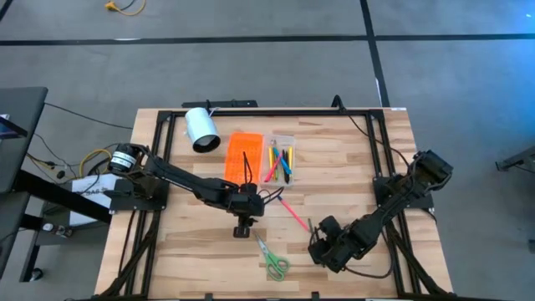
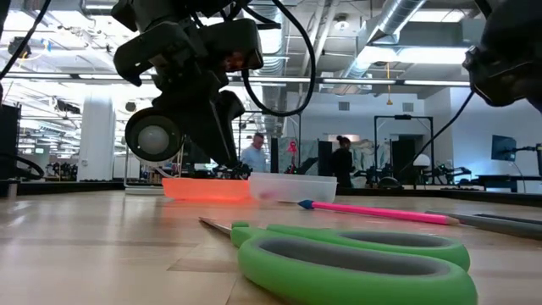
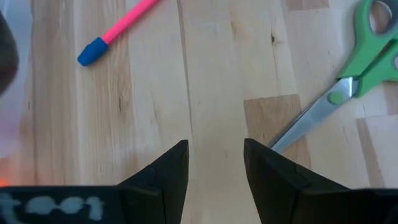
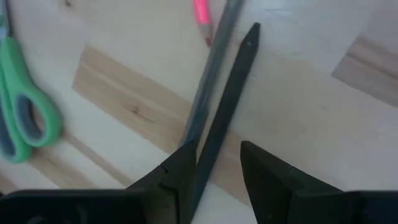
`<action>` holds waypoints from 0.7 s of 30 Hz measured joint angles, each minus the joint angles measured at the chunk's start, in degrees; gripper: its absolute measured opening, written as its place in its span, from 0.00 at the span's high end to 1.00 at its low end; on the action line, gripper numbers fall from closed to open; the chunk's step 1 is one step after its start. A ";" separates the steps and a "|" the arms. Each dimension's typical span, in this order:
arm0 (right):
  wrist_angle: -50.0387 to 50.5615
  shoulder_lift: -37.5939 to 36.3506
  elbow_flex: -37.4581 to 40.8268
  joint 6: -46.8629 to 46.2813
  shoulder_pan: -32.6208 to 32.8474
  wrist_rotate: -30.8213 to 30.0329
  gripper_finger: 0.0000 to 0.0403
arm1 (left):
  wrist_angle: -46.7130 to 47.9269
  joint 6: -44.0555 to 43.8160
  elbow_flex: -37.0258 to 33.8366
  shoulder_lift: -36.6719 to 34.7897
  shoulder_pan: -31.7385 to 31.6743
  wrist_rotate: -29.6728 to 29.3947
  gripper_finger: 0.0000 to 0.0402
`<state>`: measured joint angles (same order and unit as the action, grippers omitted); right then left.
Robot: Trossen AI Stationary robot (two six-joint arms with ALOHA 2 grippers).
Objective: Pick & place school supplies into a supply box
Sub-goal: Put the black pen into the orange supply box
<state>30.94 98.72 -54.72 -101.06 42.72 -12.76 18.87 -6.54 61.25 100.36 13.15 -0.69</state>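
Note:
The supply box lies open at the table's middle far side: orange lid beside the clear tray, which holds several coloured pens. A pink pencil with a blue cap and green-handled scissors lie flat on the wood. My left gripper is open over bare table between the pencil and the scissors. My right gripper is open. Its fingers stand either side of one end of a black pen, which lies beside a grey pencil.
A white cylinder lies on its side near the far left corner. Black frame rails run along the table edges. Bare wood lies along the near left. In the low view, people stand in the room behind the table.

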 joint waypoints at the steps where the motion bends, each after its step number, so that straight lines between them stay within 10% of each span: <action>1: 0.20 0.02 -0.02 -0.46 0.02 -0.13 0.71 | 0.00 0.28 0.00 0.00 0.00 -0.02 0.65; 21: 1.66 1.34 -0.02 0.15 -2.34 -0.03 0.71 | 0.63 2.65 0.00 0.00 -0.66 0.36 0.65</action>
<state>32.60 100.06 -54.74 -100.91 40.38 -12.79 19.51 -3.89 61.25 100.36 12.49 -0.33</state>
